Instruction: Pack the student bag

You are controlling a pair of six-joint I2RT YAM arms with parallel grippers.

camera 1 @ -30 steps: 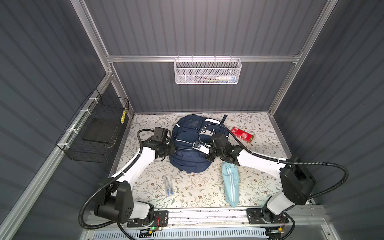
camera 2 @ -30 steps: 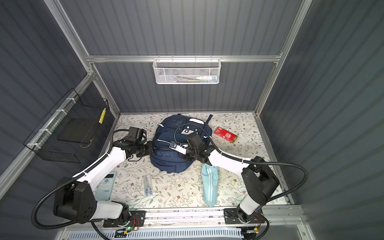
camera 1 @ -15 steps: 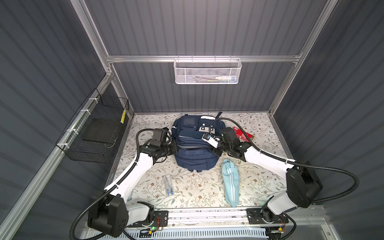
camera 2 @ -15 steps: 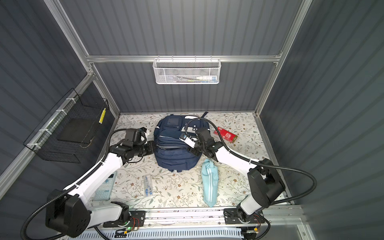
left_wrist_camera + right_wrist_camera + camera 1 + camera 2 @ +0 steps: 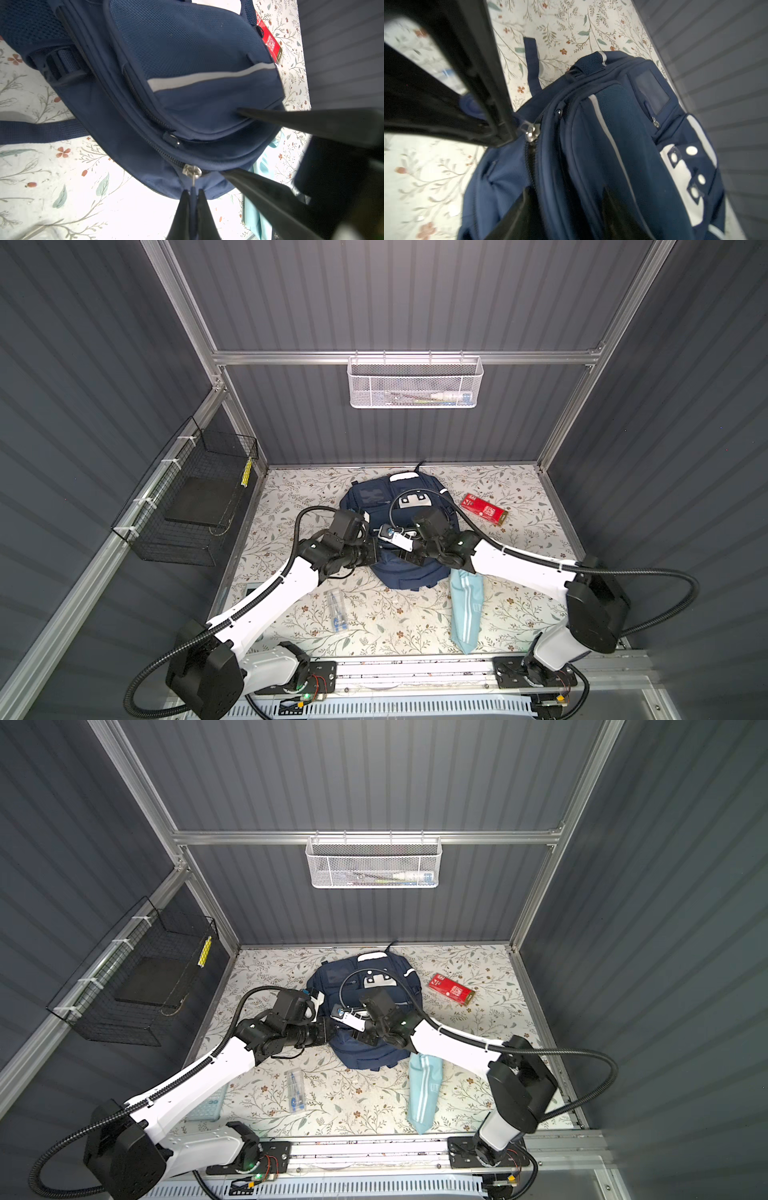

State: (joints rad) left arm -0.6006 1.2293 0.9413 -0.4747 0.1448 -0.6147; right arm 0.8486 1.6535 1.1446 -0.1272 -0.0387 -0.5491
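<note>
A: What lies nearest the front rail?

B: On the floral tablecloth [image 5: 395,626], a light-blue fabric pouch [image 5: 467,605] with white stripes sits at 5 o'clock of the student bag [image 5: 370,497], its far end under the right arm. At 7 o'clock lies a clear packet of pens [image 5: 336,609]. At 8, a pale calculator [image 5: 208,1106] is half hidden by the left arm.

A: And the bag?

B: It lies mid-table, front up. It is navy woven fabric with a mesh-textured pocket, a grey-white stripe and white patches. Both arms meet over its middle and cover that part in both top views.

A: The grippers?

B: The left gripper [image 5: 193,194] is pinched tight on the navy zip pull [image 5: 193,188] hanging from a metal slider [image 5: 192,171]. The right gripper [image 5: 230,141] has its jaws partway apart with front-pocket fabric between them; whether they press it cannot be told.

A: Farther back?

B: A red carton [image 5: 484,510] lies at 2 o'clock, its white print too small to read. A black wire basket [image 5: 195,497] with a yellow tag hangs at 9 on the side wall. A white mesh basket [image 5: 415,381] at 12 on the back wall holds slim items.
</note>
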